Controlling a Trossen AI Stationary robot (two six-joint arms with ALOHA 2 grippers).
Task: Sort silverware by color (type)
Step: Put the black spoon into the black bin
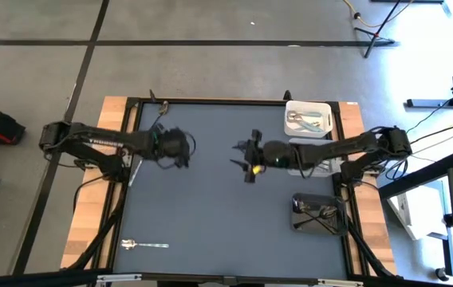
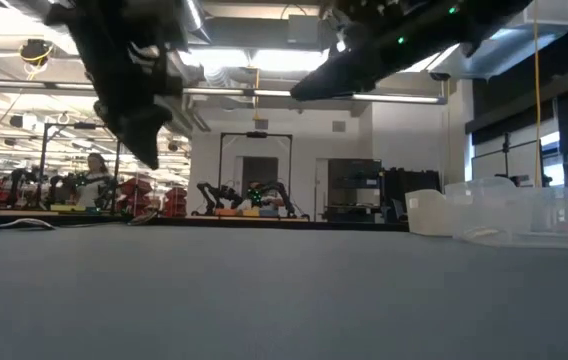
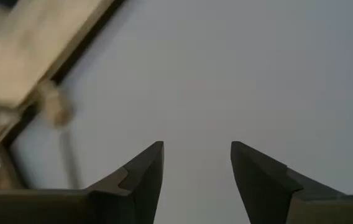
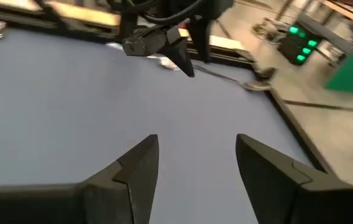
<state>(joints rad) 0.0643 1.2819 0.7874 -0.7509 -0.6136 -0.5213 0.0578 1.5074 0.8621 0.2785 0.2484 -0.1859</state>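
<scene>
My left claw (image 1: 180, 148), jaws apart and empty, hangs mid-left; the slim shiny silver spoon (image 1: 143, 244) lies lower left, long axis sideways (nearer me than my open, empty right claw (image 1: 242, 156))

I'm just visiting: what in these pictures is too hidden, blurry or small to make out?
- High view: pieces in the white bin are too small to tell spoon from fork.
- High view: the right arm covers most of the clear bin.
- Left wrist view: a blurred utensil at the mat's edge; type unclear.
- Low view: both grippers cut off at the top.
</scene>
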